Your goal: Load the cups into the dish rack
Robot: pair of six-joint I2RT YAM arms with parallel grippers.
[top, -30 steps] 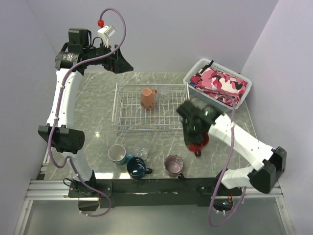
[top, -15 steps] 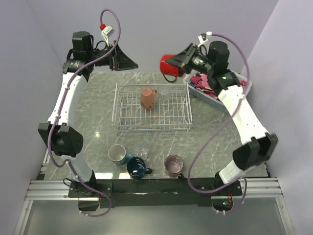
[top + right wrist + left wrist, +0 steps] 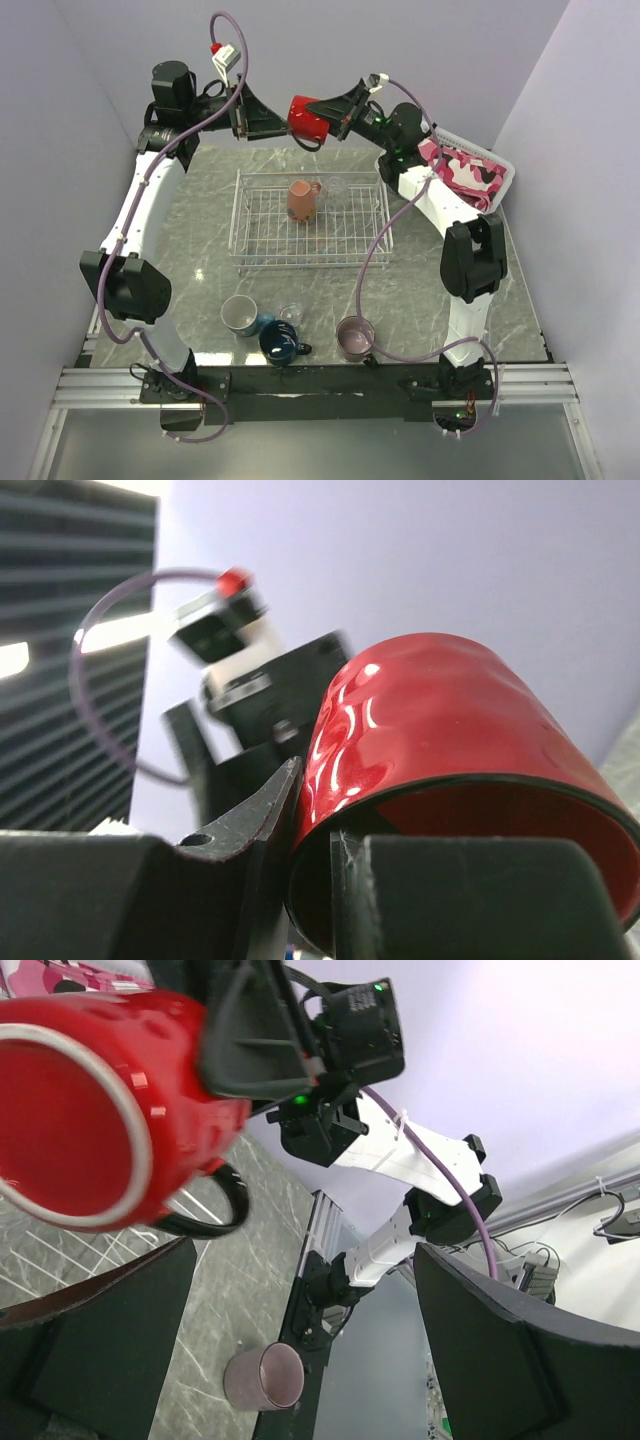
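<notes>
My right gripper [image 3: 335,114] [image 3: 335,880] is shut on the wall of the red cup [image 3: 309,120] [image 3: 440,720], one finger outside and one inside the rim. It holds the cup sideways, high above the back edge of the dish rack [image 3: 262,236]. My left gripper [image 3: 270,120] [image 3: 300,1360] stands open right beside the red cup [image 3: 90,1120], not touching it. A salmon-orange cup [image 3: 301,199] and a clear glass [image 3: 335,185] stand in the rack. A teal-blue cup [image 3: 240,314], a navy cup [image 3: 282,343], a small glass [image 3: 291,313] and a mauve cup [image 3: 355,337] [image 3: 265,1378] stand near the front edge.
A white plastic basket [image 3: 500,176] of pink cloth sits at the back right, next to the rack. Both arms reach up and meet above the table's back edge. Walls close in on the left, back and right.
My right arm has swung the red cup from low over the table's front right up and back, then left toward the left gripper. The left gripper shifted slightly right.
</notes>
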